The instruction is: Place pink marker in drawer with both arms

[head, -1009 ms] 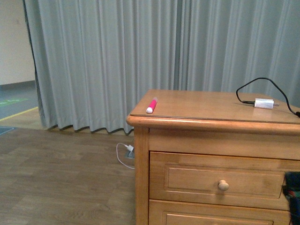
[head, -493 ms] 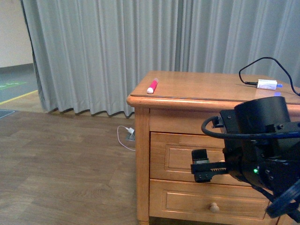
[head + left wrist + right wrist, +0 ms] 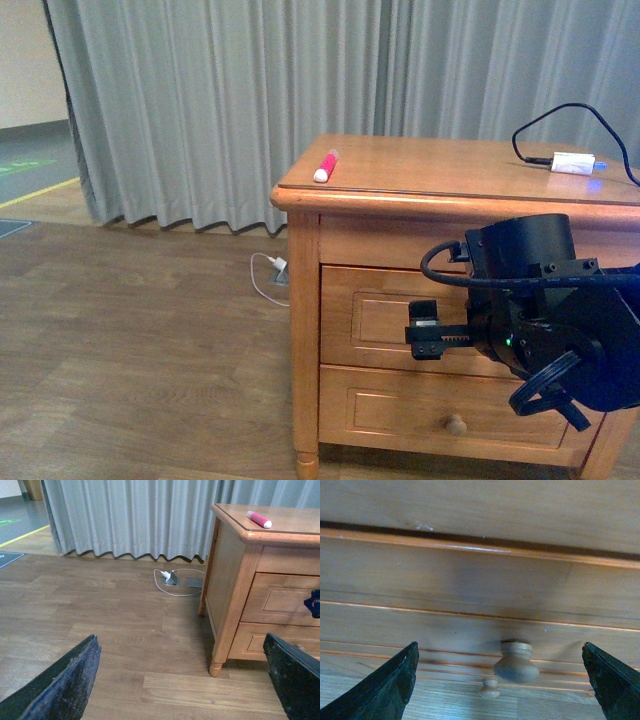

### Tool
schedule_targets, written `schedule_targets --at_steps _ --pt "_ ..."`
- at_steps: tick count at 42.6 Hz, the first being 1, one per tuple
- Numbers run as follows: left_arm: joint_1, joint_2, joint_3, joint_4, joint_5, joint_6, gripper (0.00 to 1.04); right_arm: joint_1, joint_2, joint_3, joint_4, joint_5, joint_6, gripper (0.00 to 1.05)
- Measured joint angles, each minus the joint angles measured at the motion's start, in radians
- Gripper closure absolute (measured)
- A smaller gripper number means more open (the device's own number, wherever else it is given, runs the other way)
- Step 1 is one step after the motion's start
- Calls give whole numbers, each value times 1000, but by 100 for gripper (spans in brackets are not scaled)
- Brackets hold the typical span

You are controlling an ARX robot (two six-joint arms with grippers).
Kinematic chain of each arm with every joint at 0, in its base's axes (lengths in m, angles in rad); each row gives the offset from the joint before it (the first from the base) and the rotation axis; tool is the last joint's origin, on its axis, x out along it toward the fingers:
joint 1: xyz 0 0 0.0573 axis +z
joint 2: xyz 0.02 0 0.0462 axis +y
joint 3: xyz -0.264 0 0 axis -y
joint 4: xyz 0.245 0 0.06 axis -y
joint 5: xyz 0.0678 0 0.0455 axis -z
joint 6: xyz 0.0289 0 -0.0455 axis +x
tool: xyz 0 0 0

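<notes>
The pink marker [image 3: 325, 166] lies near the left front corner of the wooden cabinet's top [image 3: 440, 170]; it also shows in the left wrist view [image 3: 259, 519]. The upper drawer [image 3: 370, 315] is shut. My right arm [image 3: 535, 305] hangs in front of it and hides its knob in the front view. My right gripper [image 3: 500, 649] is open, its fingers [image 3: 390, 690] on either side of the upper drawer's round knob [image 3: 516, 661], apart from it. My left gripper [image 3: 181, 637] is open and empty, high over the floor to the left of the cabinet [image 3: 235, 555].
A white adapter with black cable [image 3: 573, 162] lies at the back right of the top. The lower drawer's knob [image 3: 456, 424] shows below my right arm. A white cable and floor socket [image 3: 275, 272] lie by the grey curtain [image 3: 250, 100].
My right arm has risen into the front view and now stands before the upper drawer. The front view has shifted and shows more of the cabinet. The marker has not moved.
</notes>
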Motion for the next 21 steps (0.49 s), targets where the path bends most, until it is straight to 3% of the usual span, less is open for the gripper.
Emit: schedule_targets --at_steps 21 --pt "0 0 0 0 0 0 6 -15 46 39 -19 5 3 8"
